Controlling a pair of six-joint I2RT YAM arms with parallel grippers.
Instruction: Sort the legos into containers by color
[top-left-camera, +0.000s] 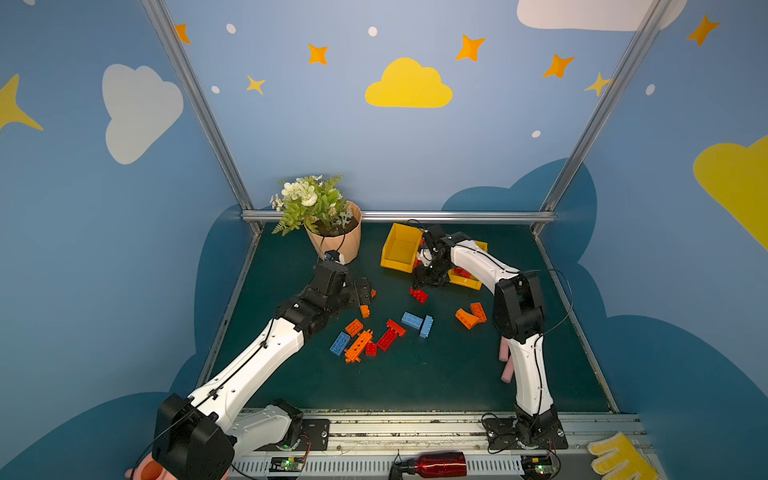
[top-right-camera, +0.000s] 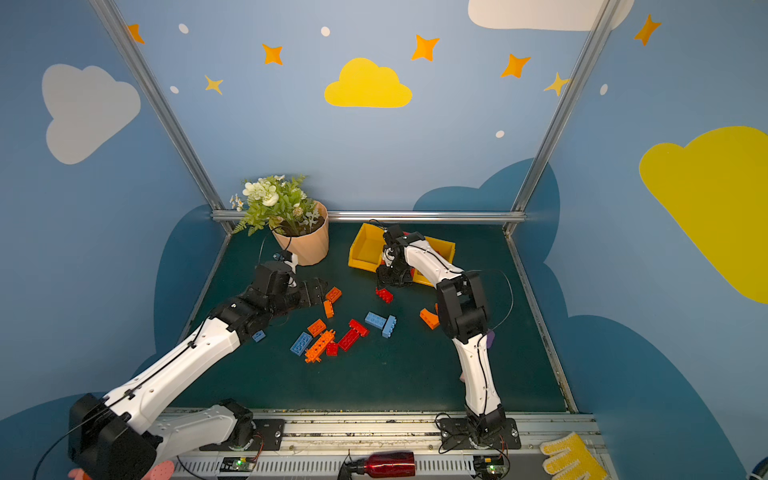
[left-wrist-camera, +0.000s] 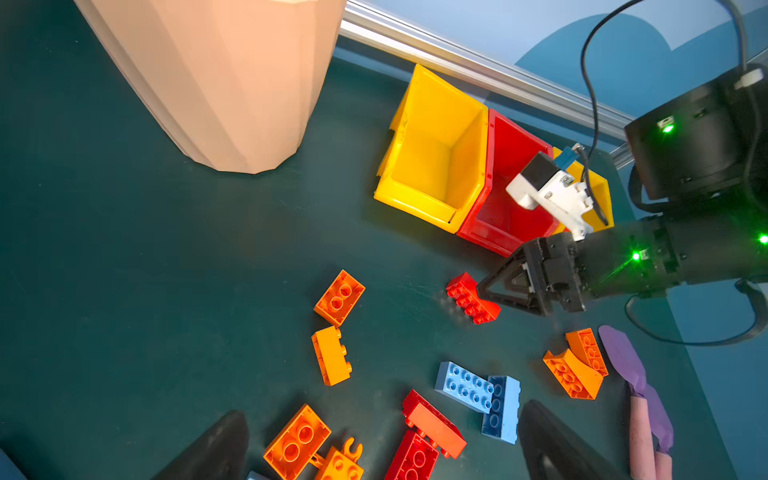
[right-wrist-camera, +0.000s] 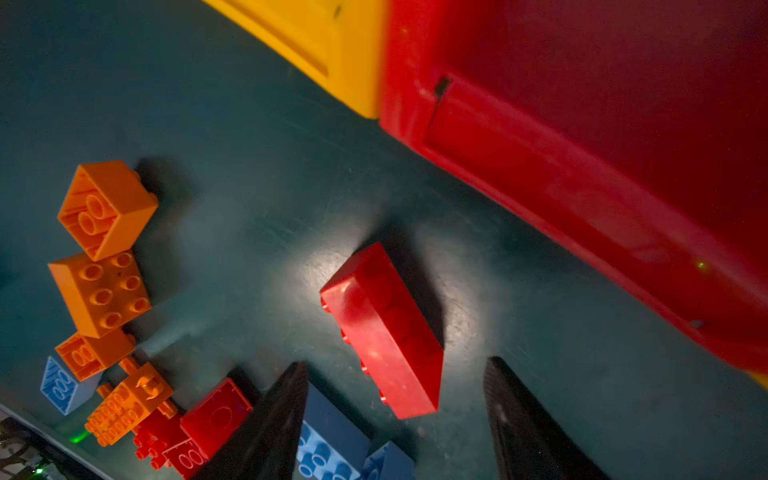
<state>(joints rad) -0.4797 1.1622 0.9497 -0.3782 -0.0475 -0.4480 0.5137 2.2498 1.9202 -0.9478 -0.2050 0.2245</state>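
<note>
Left wrist view first: we see the left claw (left-wrist-camera: 384, 411) spread to its widest with nothing in it, its dark fingers (left-wrist-camera: 220, 449) hovering over the green mat (top-left-camera: 415, 382). Beyond this claw and a little to its left stands the peach flower pot (top-left-camera: 351, 241). Just ahead of its tips lie two orange bricks (left-wrist-camera: 338, 297), and nearer the robot than the claw sits a mixed heap of legos (top-left-camera: 368, 338) in red, orange and blue.

Well to this claw's right, three joined bins sit near the back rail (top-left-camera: 457, 216). The left yellow bin (left-wrist-camera: 432, 166) shows us only its bare floor. The red bin (left-wrist-camera: 507, 153) in the middle is partly hidden by the other arm; what we see of its floor is bare. In the far yellow bin (top-left-camera: 467, 284) something red shows in a top view, but we cannot tell what.

The right claw (right-wrist-camera: 397, 363) hangs just in front of the red bin's lip, jaws partly apart and gripping nothing; the red brick (right-wrist-camera: 382, 328) lies on the mat between its fingers, with a gap on each side. To this claw's right and nearer the robot lie two orange sloped bricks (top-left-camera: 471, 316). The widest bare stretch of mat runs between the heap and the robot's bases.
</note>
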